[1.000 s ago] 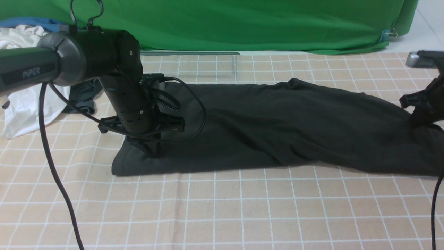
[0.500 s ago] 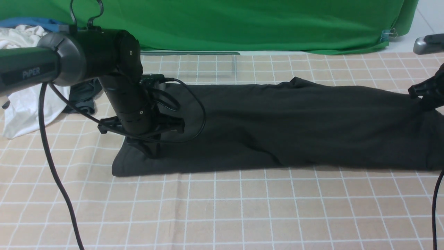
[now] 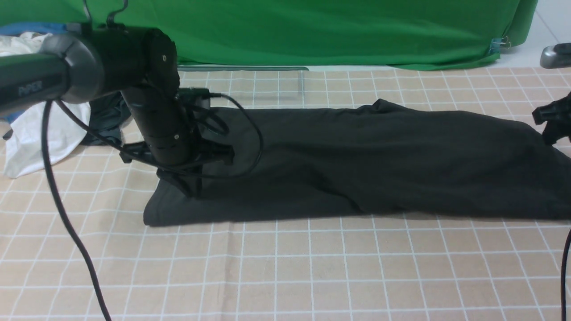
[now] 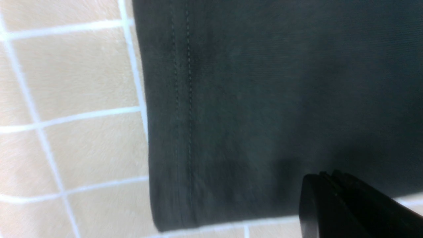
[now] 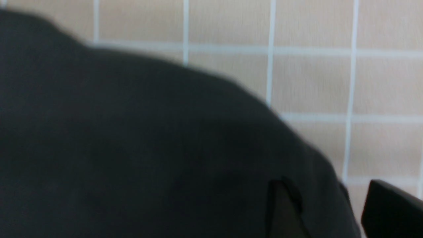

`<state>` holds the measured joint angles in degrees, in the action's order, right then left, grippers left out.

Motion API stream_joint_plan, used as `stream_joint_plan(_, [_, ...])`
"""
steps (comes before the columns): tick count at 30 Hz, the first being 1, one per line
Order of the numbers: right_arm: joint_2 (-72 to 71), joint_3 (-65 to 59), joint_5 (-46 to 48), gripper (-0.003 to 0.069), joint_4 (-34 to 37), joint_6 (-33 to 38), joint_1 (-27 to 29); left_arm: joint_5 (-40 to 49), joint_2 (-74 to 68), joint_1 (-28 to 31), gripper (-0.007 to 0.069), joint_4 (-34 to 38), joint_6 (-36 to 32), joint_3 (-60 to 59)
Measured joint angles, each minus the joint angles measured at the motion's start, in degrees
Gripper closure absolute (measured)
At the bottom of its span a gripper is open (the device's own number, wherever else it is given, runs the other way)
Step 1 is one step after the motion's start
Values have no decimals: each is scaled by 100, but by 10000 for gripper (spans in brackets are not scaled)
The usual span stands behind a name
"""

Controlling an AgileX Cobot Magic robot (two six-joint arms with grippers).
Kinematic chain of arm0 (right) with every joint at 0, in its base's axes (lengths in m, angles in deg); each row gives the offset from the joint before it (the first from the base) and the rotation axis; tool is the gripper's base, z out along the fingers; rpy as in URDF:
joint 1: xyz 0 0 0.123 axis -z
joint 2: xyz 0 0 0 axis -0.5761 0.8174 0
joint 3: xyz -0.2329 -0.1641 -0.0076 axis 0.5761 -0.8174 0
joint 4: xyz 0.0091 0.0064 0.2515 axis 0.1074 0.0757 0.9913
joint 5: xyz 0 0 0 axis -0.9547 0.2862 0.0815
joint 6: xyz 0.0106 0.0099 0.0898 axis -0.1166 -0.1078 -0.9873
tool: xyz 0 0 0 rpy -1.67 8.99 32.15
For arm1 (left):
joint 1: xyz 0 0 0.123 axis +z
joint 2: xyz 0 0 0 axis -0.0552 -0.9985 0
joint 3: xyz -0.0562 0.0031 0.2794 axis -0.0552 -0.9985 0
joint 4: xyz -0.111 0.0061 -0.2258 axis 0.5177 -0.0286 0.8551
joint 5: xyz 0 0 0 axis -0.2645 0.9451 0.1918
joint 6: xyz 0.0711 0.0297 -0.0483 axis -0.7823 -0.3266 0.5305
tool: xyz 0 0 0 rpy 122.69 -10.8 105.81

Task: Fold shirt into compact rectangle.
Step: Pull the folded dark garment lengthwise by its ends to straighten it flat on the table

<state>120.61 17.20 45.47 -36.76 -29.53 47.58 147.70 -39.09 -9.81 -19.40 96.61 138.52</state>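
The black shirt (image 3: pixel 357 165) lies as a long flat strip across the checked table cover, its print and label hidden. My left gripper (image 3: pixel 192 191) stands on its left end, near the front corner. In the left wrist view the jaws of that gripper (image 4: pixel 325 174) are shut tight with nothing between them, just above the cloth beside the stitched hem (image 4: pixel 181 99). My right gripper (image 3: pixel 552 129) hangs at the shirt's right end. In the right wrist view this gripper (image 5: pixel 330 201) is open, its fingers apart over the shirt's (image 5: pixel 132 148) edge, gripping nothing.
A white garment (image 3: pixel 26 133) and a smaller dark grey garment (image 3: pixel 105 127) lie at the back left behind my left arm. A green backdrop (image 3: pixel 312 31) closes off the far side. The checked table cover (image 3: pixel 285 267) spreads in front of the shirt. A black cable (image 3: pixel 67 223) hangs from the left arm.
My right gripper has opened, let go of the shirt's right end and drawn up and to the right. That end now lies flatter. The left arm has lifted slightly.
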Motion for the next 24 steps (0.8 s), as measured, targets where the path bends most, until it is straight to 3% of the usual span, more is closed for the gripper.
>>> stream_joint_plan(5, [-416,0,645,321,-10,-196,18,-62,499,0,612,0,82,-135])
stream_joint_plan(10, [-513,0,1644,452,-25,-234,24,-519,760,0,612,-42,254,-926])
stream_joint_plan(16, [-508,0,1969,582,-25,-320,80,-1296,603,0,612,-81,371,-1392])
stream_joint_plan(20, [-448,-68,1875,503,-25,-648,291,-1463,513,0,612,-86,459,-1392])
stream_joint_plan(21, [-386,-141,1850,390,-33,-733,434,-1477,474,12,612,-86,466,-1392])
stream_joint_plan(22, [-378,-165,1848,376,-39,-742,466,-1479,466,20,612,-86,466,-1392])
stream_joint_plan(24, [-282,-332,1782,211,-68,-763,626,-1484,423,70,612,-12,466,-1392])
